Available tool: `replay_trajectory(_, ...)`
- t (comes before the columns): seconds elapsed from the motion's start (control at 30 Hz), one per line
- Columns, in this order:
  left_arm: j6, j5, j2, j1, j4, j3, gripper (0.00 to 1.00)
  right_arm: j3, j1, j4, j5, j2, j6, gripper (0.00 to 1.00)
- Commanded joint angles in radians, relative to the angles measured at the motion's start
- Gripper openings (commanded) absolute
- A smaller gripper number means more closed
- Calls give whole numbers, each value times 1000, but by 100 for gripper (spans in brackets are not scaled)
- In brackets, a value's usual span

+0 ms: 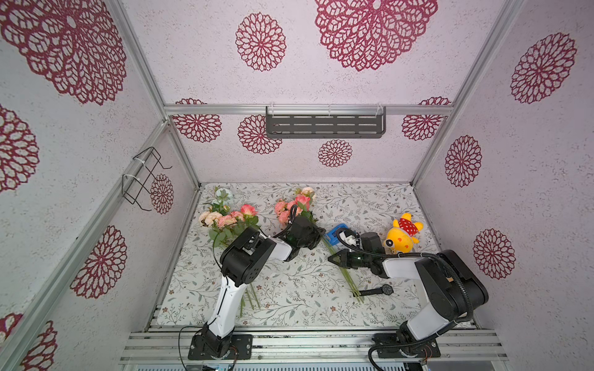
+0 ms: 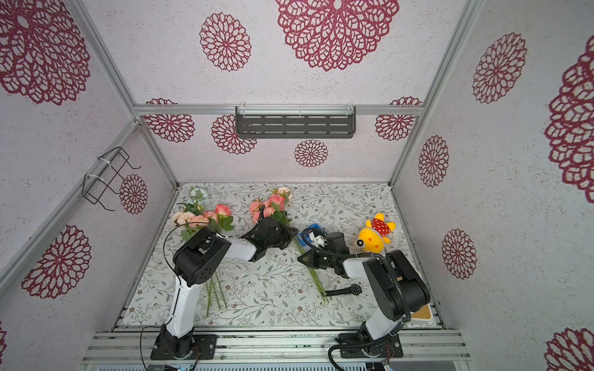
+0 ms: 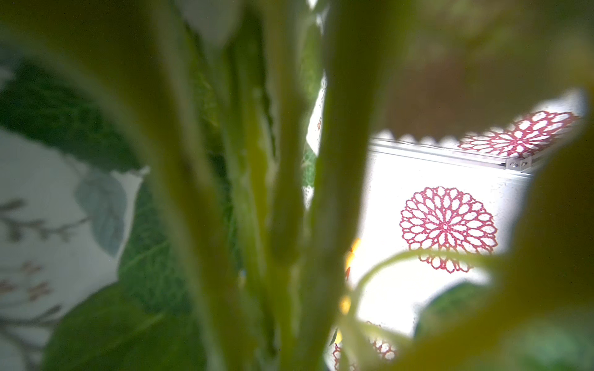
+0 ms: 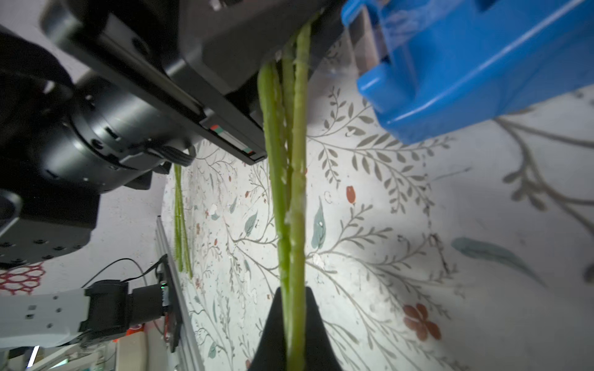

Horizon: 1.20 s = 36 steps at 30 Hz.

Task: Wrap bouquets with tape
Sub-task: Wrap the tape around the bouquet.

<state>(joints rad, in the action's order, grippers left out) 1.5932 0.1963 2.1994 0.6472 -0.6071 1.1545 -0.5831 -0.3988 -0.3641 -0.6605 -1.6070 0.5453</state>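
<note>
One bouquet (image 1: 294,204) of pink roses lies mid-table, its long green stems (image 1: 348,281) running toward the front. My left gripper (image 1: 316,236) is shut on this bouquet just below the leaves; in the left wrist view the blurred stems (image 3: 286,192) fill the picture and hide the fingers. My right gripper (image 4: 294,321) is shut on the same stems (image 4: 291,192) lower down, a black finger on each side. The blue tape dispenser (image 1: 334,234) (image 4: 482,64) stands just right of the left gripper and behind the right one. The other bouquet (image 1: 225,218) lies at the left, partly under the left arm.
A yellow plush toy (image 1: 401,237) sits at the right back of the table. A black wristwatch (image 1: 379,290) lies by the stem ends, in front of the right arm. A dark shelf (image 1: 324,127) hangs on the back wall and a wire rack (image 1: 144,180) on the left wall.
</note>
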Motion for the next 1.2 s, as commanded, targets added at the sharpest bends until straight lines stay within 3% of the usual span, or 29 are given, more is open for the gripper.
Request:
replay_trajectory(0.0,27,5,-22,-2,-37,-6,0,-49,-6,208,226,57,-99,0)
replay_trajectory(0.03,27,7,-20,-2,-34,-3,0,-60,-12,239,258,70,-122,0)
replay_trajectory(0.17,27,3,-26,-1,15,-5,16,-98,-50,324,370,97,-189,0)
replay_trajectory(0.3,30,-21,-46,-4,21,-25,38,-132,-102,368,462,120,-240,0)
replay_trajectory(0.47,22,-13,-62,-5,45,-26,53,-163,-137,375,484,123,-247,0)
replay_trajectory(0.73,60,8,-111,-3,110,-57,60,-183,-149,361,483,89,-241,0)
replay_trajectory(0.9,58,43,-159,-3,225,-46,69,-201,-149,376,493,70,-245,0)
replay_trajectory(1.0,14,15,-224,-4,360,-43,84,-193,-149,364,492,73,-236,0)
replay_trajectory(1.17,12,42,-219,5,389,-6,88,-174,-150,330,486,79,-223,0)
